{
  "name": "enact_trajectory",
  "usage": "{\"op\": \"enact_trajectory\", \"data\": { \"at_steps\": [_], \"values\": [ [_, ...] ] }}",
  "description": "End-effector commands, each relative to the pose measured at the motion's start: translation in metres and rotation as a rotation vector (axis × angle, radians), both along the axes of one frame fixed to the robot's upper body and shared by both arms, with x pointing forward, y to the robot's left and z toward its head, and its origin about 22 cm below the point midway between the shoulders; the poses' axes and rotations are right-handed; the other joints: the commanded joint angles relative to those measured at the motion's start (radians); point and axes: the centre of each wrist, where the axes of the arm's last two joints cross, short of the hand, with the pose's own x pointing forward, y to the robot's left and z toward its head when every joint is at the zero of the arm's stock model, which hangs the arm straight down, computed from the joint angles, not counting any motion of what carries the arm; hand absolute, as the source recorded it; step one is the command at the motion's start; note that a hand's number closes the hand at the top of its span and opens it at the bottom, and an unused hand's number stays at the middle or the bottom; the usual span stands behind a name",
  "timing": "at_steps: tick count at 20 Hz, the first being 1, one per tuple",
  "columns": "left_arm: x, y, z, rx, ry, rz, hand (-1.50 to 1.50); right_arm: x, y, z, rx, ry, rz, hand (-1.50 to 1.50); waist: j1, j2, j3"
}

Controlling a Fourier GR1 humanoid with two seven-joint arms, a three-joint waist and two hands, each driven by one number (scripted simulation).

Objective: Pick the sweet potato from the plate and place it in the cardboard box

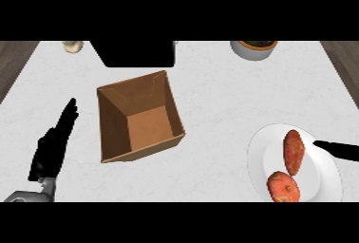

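The right hand (pixel 338 149) enters from the right edge with straight fingers, holding nothing, its tips over the white plate's (pixel 261 151) rim, just beside the sweet potato (pixel 294 152). That sweet potato lies on the plate, long axis running top to bottom. A 2nd, rounder one (pixel 282 187) sits below it. The left hand (pixel 53 142) rests open, left of the cardboard box (pixel 139 116).
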Motion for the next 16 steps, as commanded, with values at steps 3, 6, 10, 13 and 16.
{"op": "enact_trajectory", "data": {
  "at_steps": [3, 6, 10, 13, 16],
  "values": [
    [-0.012, 0.002, -0.006, 0.007, 0.015, -0.009, 0.00, -0.008, -0.009, 0.032, -0.216, 0.414, 0.094, -1.50, 0.007, -0.001, -0.003],
    [-0.007, -0.009, 0.005, 0.000, -0.004, -0.018, 0.00, 0.002, 0.006, 0.044, -0.294, 0.589, 0.137, -1.50, 0.019, 0.001, -0.002],
    [-0.008, -0.005, 0.004, -0.012, 0.012, -0.009, 0.00, 0.002, 0.043, 0.047, -0.267, 0.714, 0.197, -1.50, 0.010, 0.002, 0.001],
    [-0.009, 0.001, -0.002, -0.009, 0.013, 0.003, 0.00, 0.002, 0.061, 0.048, -0.279, 0.757, 0.190, -1.50, 0.006, 0.003, 0.002],
    [0.001, 0.005, 0.000, 0.018, -0.009, -0.021, 0.00, 0.007, 0.073, 0.053, -0.263, 0.772, 0.149, -1.50, 0.002, 0.003, 0.002]
  ]
}}
